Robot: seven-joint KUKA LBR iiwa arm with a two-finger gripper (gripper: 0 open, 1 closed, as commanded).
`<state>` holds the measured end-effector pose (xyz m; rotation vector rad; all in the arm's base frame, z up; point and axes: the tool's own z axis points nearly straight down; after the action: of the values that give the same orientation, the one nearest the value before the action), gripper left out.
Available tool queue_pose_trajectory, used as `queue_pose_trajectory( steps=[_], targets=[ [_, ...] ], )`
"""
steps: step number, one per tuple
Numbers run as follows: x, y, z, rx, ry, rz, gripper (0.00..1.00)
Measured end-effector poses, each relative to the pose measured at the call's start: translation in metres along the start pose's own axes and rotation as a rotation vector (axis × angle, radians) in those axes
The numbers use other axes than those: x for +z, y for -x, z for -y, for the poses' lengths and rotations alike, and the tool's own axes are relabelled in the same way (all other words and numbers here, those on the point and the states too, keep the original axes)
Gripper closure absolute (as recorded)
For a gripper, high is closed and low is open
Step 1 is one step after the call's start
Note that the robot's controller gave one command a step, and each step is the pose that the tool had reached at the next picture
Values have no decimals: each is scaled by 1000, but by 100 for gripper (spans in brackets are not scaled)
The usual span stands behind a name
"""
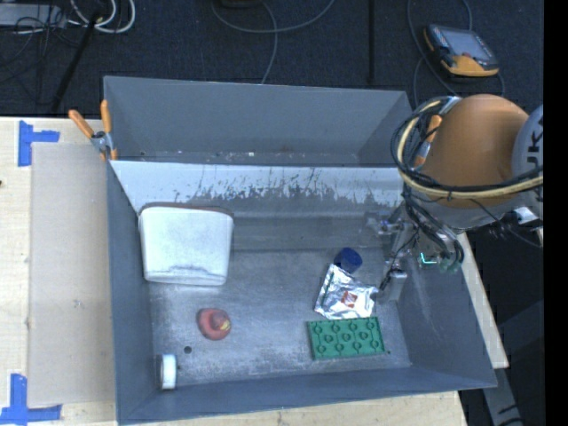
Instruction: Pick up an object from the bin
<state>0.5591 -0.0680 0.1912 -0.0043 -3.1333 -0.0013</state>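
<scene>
pincer (390, 278) beside crumpled foil packet (344, 295) | grip: cannot tell (lost among wrist cables (437, 254)) | blue cap (348, 259) nearby

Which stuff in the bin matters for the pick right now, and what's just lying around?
In play: gripper; crumpled foil packet and blue cap, the things nearest it.
Lying about: green studded plate, white tub, red ball, small white roll.
</scene>
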Motion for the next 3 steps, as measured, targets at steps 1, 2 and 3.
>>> queue_pose_trajectory(
  steps=[1, 2, 3],
  targets=[
    [119, 39, -8, -13, -1, 28, 0],
    [120, 35, -9, -17, -1, 14, 100],
    [-29, 27, -9, 35, -1, 18, 100]
  ],
)
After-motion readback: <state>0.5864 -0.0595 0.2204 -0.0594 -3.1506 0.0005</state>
